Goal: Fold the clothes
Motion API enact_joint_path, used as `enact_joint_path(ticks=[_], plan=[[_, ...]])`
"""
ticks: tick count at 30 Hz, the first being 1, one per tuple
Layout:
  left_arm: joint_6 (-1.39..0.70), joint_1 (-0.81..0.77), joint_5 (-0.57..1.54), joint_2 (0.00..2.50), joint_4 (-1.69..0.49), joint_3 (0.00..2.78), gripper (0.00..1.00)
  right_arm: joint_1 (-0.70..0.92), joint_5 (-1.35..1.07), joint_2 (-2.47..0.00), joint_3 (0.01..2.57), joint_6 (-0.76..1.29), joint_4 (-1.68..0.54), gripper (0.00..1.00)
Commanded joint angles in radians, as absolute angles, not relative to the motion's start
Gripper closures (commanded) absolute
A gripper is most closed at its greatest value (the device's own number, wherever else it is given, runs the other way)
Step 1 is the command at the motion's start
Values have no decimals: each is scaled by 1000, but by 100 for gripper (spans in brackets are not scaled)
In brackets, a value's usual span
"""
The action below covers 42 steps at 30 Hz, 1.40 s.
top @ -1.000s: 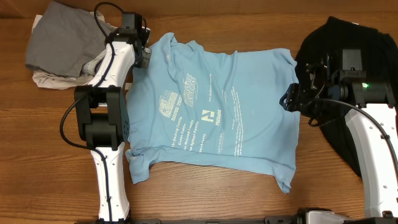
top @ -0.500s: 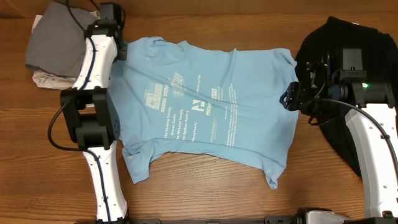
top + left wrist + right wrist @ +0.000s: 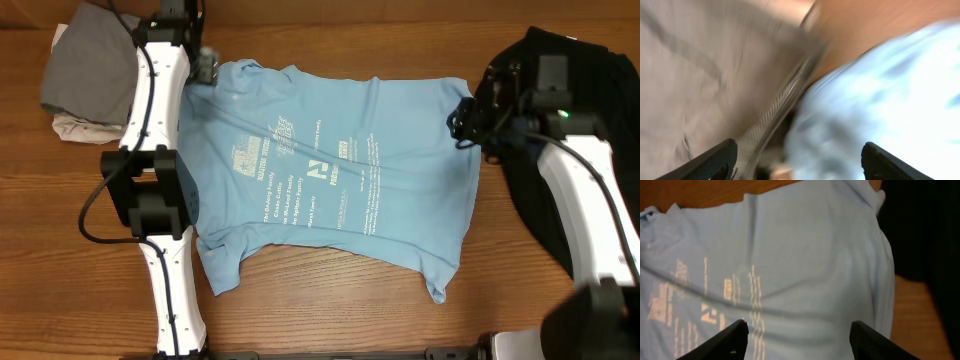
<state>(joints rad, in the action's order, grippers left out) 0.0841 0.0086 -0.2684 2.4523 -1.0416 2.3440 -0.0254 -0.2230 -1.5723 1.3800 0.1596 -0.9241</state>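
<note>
The clothes are a light-blue T-shirt [image 3: 330, 180] with white print, lying flat mid-table, and a black garment [image 3: 600, 60] heaped at the right. My left gripper [image 3: 207, 68] hovers at the shirt's top-left corner, by the sleeve. In the blurred left wrist view its jaws [image 3: 800, 160] stand wide apart with nothing held, over the edge of the blue shirt [image 3: 900, 90] and grey cloth [image 3: 700, 75]. My right gripper [image 3: 463, 118] is at the shirt's top-right corner. It is open [image 3: 797, 337] above the shirt [image 3: 805, 255], with the black garment [image 3: 925, 225] beside it.
A grey garment [image 3: 85, 65] over a pale one [image 3: 70, 128] is piled at the back left, just beyond my left gripper. Bare wooden table [image 3: 330, 310] shows in front of the shirt. The left arm's base [image 3: 150, 195] stands at the table's front edge.
My left gripper dragged the shirt's top-left corner leftward, then opened and let it go. My right gripper has moved slightly toward the back of the table.
</note>
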Motion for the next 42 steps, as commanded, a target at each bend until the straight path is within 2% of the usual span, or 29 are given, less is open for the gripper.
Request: enact_joint_path(ticks=[1, 8, 14, 17, 21, 30, 42], plan=[[126, -41, 79, 2457, -992, 2487, 12, -18, -224, -1714, 1402, 148, -786, 31], [111, -94, 103, 2474, -930, 2492, 4, 26, -233, -1758, 1422, 146, -767, 29], [64, -147, 123, 2473, -1218, 2655, 7, 73, -170, -1758, 1682, 160, -1041, 25], [59, -171, 121, 2473, -1293, 2759, 8, 92, -113, -1761, 1879, 153, -1138, 27], [46, -173, 121, 2491, -1185, 2773, 7, 94, -90, -1766, 2008, 129, -1136, 27], [72, -161, 134, 2634, -1015, 2769, 5, 96, -90, -1800, 2002, 122, -1211, 26], [72, -178, 130, 2822, -896, 2769, 11, 96, -89, -1808, 1966, 122, -1233, 25]])
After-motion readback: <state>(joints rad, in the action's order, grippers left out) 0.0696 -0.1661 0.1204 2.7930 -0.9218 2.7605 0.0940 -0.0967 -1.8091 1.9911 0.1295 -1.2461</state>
